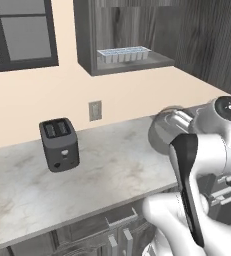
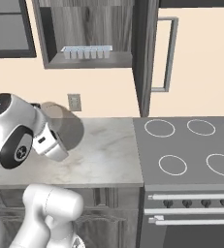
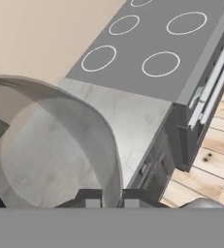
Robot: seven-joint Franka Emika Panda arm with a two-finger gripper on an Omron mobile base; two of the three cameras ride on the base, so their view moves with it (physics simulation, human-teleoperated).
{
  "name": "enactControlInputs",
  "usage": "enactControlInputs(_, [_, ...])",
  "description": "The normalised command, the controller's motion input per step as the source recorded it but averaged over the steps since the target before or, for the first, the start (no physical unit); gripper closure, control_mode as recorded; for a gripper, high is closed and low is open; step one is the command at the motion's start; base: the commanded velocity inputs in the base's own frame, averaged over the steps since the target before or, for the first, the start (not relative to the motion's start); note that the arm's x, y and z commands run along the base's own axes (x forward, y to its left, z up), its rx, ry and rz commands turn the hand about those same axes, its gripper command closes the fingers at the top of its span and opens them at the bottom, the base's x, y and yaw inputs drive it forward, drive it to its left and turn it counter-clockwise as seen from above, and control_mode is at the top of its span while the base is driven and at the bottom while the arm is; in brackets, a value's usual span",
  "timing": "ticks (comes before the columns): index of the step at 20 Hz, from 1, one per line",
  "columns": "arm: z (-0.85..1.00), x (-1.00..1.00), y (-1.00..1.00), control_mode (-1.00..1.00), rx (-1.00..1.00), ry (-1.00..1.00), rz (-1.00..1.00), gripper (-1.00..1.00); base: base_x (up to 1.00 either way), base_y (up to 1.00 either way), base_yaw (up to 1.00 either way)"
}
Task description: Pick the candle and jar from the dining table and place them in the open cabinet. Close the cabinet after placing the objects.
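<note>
Fingers (image 3: 108, 201) clenched on the jar (image 2: 65, 127), held tilted in the air above the marble worktop (image 1: 112, 170), between toaster (image 1: 59, 144) and stove (image 2: 191, 145). Open cabinet (image 1: 87, 45) above, ridged tray (image 1: 123, 54) on its shelf.

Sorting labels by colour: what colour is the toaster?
Dark grey, almost black toaster; clearest in the left base view.
</note>
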Motion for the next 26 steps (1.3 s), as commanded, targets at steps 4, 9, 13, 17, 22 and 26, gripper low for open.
enactControlInputs(4, [0.61,0.00,0.00,-1.00,0.01,0.00,0.00,1.00,0.00,0.00,0.00])
enactControlInputs(9, [0.25,0.00,0.00,-1.00,0.02,0.00,0.00,1.00,0.00,0.00,0.00])
enactControlInputs(13, [0.02,0.00,0.00,-1.00,0.00,0.00,0.00,1.00,0.00,0.00,0.00])
enactControlInputs(17, [0.00,0.00,0.00,-1.00,0.00,-0.03,0.00,1.00,0.00,0.00,0.00])
enactControlInputs(22, [0.04,0.00,0.00,-1.00,0.00,-0.11,0.00,1.00,0.00,0.00,0.00])
enactControlInputs(26, [0.08,0.00,0.00,-1.00,0.00,-0.15,0.00,1.00,0.00,0.00,0.00])
